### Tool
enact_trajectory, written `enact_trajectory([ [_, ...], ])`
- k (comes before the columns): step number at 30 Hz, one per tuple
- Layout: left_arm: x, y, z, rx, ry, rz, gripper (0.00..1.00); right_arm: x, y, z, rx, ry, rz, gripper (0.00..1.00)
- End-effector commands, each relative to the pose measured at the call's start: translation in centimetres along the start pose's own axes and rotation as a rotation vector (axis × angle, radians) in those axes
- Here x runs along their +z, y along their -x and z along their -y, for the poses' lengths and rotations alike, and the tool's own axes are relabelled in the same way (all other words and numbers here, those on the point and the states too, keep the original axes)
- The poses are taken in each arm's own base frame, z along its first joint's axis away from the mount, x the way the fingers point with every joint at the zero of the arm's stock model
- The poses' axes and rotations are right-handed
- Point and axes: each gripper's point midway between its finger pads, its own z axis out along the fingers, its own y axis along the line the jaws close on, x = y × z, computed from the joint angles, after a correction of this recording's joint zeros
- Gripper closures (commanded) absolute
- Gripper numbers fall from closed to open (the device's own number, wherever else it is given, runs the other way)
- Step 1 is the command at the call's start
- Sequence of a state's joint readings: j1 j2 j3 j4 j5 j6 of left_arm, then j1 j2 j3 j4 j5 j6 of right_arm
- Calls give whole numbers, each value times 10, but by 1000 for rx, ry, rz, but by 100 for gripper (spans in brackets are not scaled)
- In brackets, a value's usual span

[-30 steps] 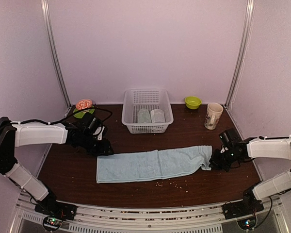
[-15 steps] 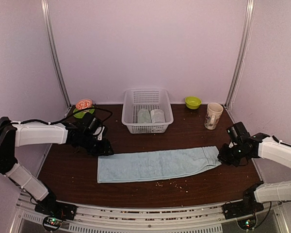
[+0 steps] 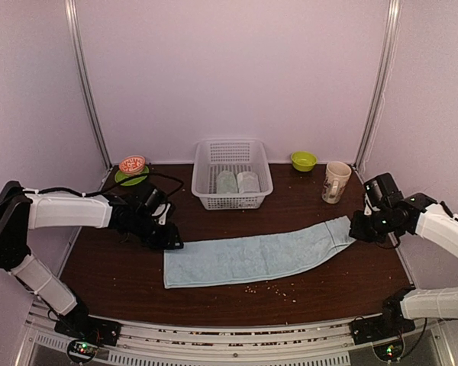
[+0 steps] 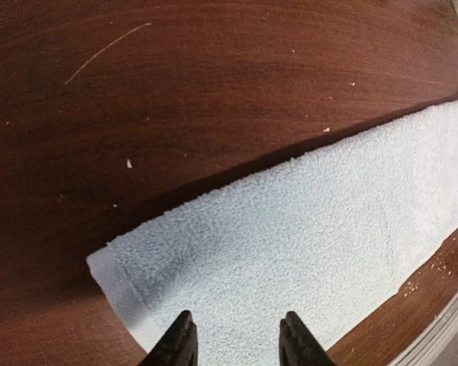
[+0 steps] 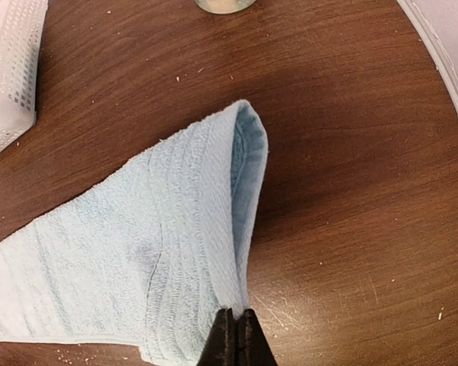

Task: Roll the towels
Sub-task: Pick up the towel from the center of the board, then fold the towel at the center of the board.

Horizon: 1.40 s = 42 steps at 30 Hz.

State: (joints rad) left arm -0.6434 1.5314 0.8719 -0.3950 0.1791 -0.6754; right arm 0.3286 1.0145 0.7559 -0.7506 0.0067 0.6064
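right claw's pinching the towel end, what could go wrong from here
The right claw grips only a thin edge of the light blue towel; the pinch may slip under tension.
The left claw is open over the other end, not gripping it, so the towel may drag instead of rolling.
The mug stands close to the right claw; a swing could knock it.

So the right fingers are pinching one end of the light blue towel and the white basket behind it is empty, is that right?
Not quite: the white basket isn't empty. The top external view shows a pale green rolled towel and a greyish-white rolled towel inside it. The right fingers do pinch one end of the light blue towel.
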Motion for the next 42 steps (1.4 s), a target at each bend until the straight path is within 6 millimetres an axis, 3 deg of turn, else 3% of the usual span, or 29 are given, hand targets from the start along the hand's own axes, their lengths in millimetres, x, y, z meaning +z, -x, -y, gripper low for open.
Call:
enact_trajectory([
  [1, 4, 6, 18, 15, -33, -3, 63, -15, 5, -13, -134, 25, 20, 100],
  [11, 13, 1, 25, 22, -27, -26, 65, -35, 0, -86, -308, 189, 67, 100],
  [19, 9, -8, 16, 9, -8, -23, 65, -45, -15, -169, -414, 367, 69, 100],
  [33, -22, -23, -13, -75, 71, 73, 66, -48, -62, -300, -533, 583, -9, 100],
  [42, -40, -31, -31, -152, 107, 151, 66, -43, -100, -354, -592, 644, -73, 100],
])
